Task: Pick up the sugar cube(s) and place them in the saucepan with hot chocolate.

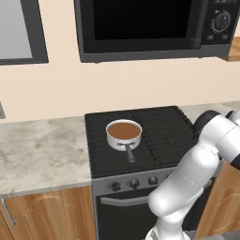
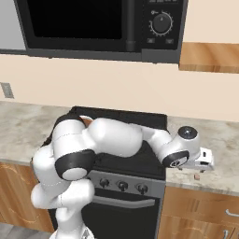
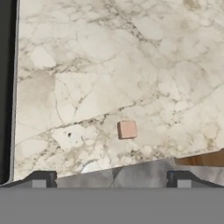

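I count one sugar cube (image 3: 127, 129), lying on the counter (image 3: 109, 65) right of the stove (image 1: 159, 136). One saucepan (image 1: 123, 134) sits on the stove's left side. There is one microwave (image 1: 145, 26) above, five stove knobs (image 2: 122, 186) near the front, and one pincer (image 3: 111, 178).

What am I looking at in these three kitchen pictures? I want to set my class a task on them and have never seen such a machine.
It is a rendered kitchen with a white robot arm. Two pictures come from cameras behind the arm, left and right; the third looks down from its hand. A saucepan with hot chocolate stands on the black stovetop. A small pinkish sugar cube lies on the marble counter right of the stove. The pincer hangs open above the cube, holding nothing.
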### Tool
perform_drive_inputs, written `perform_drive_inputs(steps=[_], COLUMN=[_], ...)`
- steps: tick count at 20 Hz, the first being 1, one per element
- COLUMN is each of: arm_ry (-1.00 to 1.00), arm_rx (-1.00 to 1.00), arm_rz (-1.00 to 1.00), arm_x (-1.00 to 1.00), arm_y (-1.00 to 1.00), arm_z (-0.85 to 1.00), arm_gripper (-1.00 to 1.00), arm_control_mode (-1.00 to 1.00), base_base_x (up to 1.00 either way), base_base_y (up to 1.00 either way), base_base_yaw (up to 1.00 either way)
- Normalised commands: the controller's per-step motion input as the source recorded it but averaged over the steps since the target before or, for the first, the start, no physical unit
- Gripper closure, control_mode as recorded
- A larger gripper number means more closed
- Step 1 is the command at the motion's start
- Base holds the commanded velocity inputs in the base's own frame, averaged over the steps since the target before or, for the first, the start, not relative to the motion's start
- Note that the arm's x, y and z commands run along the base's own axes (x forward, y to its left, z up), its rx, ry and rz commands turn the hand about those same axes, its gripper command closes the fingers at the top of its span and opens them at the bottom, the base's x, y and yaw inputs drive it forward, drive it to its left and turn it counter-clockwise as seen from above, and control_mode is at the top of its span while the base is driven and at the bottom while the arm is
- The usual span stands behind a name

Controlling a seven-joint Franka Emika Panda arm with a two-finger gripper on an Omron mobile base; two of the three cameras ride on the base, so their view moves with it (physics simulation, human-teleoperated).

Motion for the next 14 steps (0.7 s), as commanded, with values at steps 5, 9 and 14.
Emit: perform_drive_inputs(steps=[5,9,14], arm_ry=[-0.04,-0.01,0.00], arm_rx=[0.06,0.03,0.00], arm_rz=[0.09,0.09,0.04], arm_x=[0.35,0.11,0.01], arm_y=[-0.12,-0.12,-0.26], arm_z=[-0.06,-0.28,-0.06], arm_gripper=[-1.00,-1.00,-1.00], arm_control_mode=[-1.00,-1.00,-1.00], base_base_x=[0.00,0.00,0.00], base_base_y=[0.00,0.00,0.00], base_base_yaw=[0.00,0.00,0.00])
